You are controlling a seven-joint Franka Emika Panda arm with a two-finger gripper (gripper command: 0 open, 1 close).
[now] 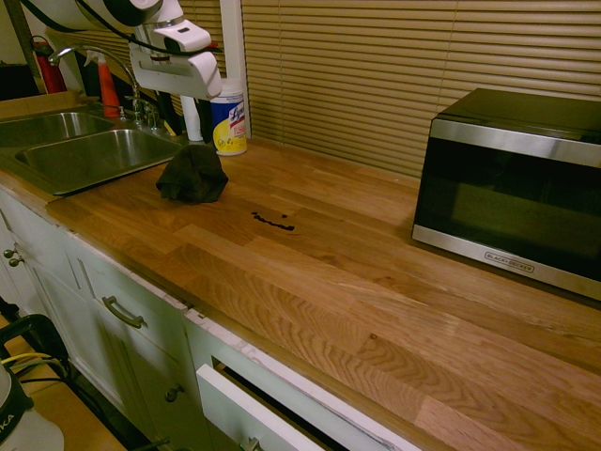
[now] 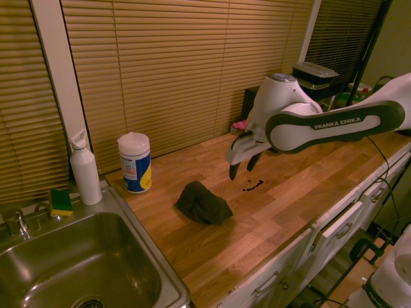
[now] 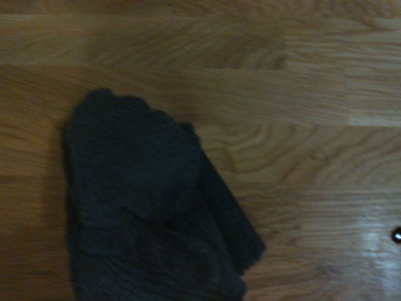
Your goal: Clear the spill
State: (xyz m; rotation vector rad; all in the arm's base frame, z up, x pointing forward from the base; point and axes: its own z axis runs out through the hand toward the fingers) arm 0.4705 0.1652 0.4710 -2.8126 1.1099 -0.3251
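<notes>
The tool hangs in the air above the table, its two fingers spread apart and holding nothing. It is raised above the dark cloth, and the wrist view looks straight down on this cloth, so I judge that the arm is lining up to take the cloth first, because a rag is needed for wiping. The spill is a thin dark wavy streak on the bare wood, near the cloth on its right in the first exterior view, and not yet touched. Farther left is the sink; behind the cloth stands a wipes canister. The microwave is well apart at the right. Nothing lies between cloth and spill.
</notes>
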